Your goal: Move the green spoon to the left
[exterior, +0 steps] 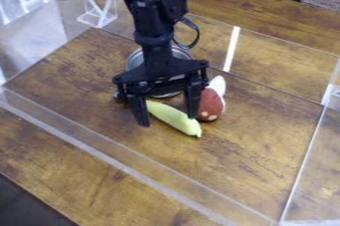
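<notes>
The green spoon lies on the wooden table, its yellow-green handle pointing to the lower right; its silver bowl is mostly hidden behind the finger at the left of the view. My gripper hangs open just above the spoon, one finger on its left and the other at the right, with nothing held between them. The black arm rises behind it to the top of the view.
A round silver pot stands directly behind the gripper. A red-brown and white mushroom-like toy lies right of the spoon. Clear acrylic walls border the wooden table at the front, left and right.
</notes>
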### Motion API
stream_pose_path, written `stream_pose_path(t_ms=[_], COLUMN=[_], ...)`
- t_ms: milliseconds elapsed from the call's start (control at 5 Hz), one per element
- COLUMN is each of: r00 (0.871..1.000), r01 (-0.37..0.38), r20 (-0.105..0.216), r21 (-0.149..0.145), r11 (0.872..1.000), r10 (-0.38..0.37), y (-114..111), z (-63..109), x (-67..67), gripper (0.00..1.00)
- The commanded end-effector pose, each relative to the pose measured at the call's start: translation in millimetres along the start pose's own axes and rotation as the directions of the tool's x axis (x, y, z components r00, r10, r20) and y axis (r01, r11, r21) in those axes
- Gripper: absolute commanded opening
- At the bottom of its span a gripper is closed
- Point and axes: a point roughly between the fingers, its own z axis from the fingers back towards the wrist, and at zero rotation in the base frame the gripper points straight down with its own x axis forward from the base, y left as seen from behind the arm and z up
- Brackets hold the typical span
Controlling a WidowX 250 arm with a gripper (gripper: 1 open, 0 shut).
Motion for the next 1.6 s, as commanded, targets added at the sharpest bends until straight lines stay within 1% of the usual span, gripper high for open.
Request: stream_pose_path(t_ms=[0, 200, 400, 600, 1200, 1400], r00=[0.998, 0.998, 0.987, 0.965, 0.915, 0.915], r01=[-0.017, -0.026, -0.145, -0.247, -0.388, -0.388], r20=[0.057, 0.056, 0.063, 0.07, 0.066, 0.06], r21=[-0.057, -0.064, -0.086, -0.1, -0.128, -0.132], r11=[0.998, 0.998, 0.986, 0.964, 0.912, 0.912], r10=[0.021, 0.03, 0.15, 0.254, 0.399, 0.398], y=[5, 13, 17, 16, 19, 20], z=[6.4, -9.9, -13.0, -13.7, -24.9, -22.6], x=[11.2, 17.8, 13.1, 10.0, 18.2, 27.2], gripper=[1.0, 1.0, 1.0, 1.0, 1.0, 1.0])
